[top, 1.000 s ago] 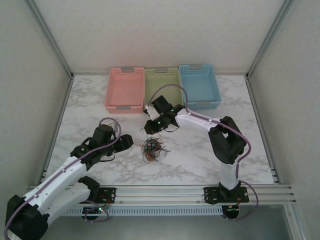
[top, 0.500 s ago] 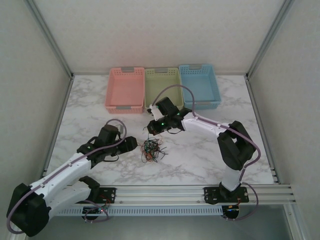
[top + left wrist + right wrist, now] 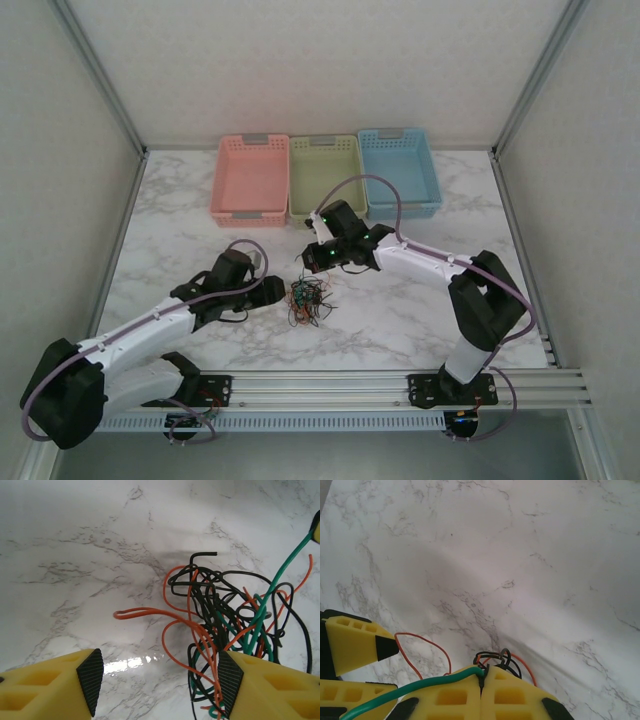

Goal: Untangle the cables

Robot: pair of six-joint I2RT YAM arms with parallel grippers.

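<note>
Most undone: the cables (image 3: 308, 297) sit as one knotted bunch of black, orange and green wires; no strand lies clear of it that I can make out.
Where: on the table (image 3: 420, 310), about midway between its left and right edges, nearer the near edge than the far edge, between the two grippers.
Right gripper (image 3: 482, 674): jaws pressed together, tips pinching one green wire (image 3: 435, 682), which runs straight up out of the bunch.
Left gripper (image 3: 160, 680): jaws apart, nothing held, low at the bunch's left side; orange and black loops lie between the pads, some against the right one.
Done: one strand picked, judged the start of a pull.
Left: draw the green free, then every other wire.
Risk: the bunch likely drags along unless pinned.
</note>
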